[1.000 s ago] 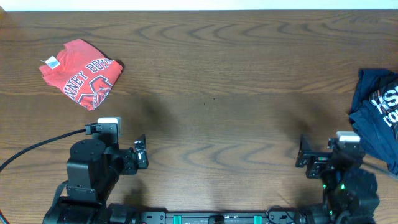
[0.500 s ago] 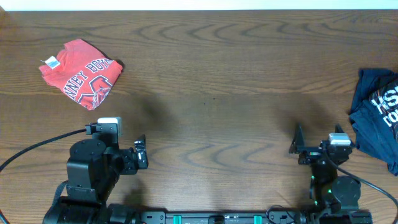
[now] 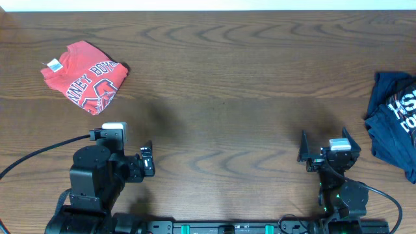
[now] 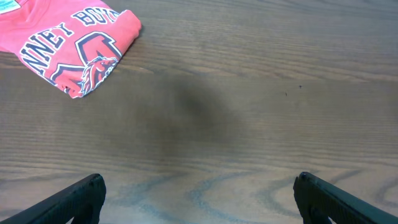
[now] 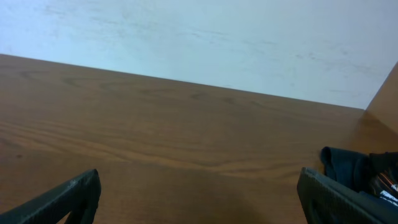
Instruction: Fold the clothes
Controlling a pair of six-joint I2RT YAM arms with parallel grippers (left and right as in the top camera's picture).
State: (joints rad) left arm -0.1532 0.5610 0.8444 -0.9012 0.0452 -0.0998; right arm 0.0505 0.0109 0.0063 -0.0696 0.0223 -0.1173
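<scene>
1 red T-shirt [image 3: 84, 77] lies folded far left; a navy garment [image 3: 395, 123] sits crumpled, unfolded, right. Left gripper [image 4: 198, 198] and right gripper [image 5: 199, 196] gape wide, empty.

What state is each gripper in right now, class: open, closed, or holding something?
Left gripper: open, fingers wide apart, holding nothing.
Right gripper: open, fingers wide apart, holding nothing.
</scene>
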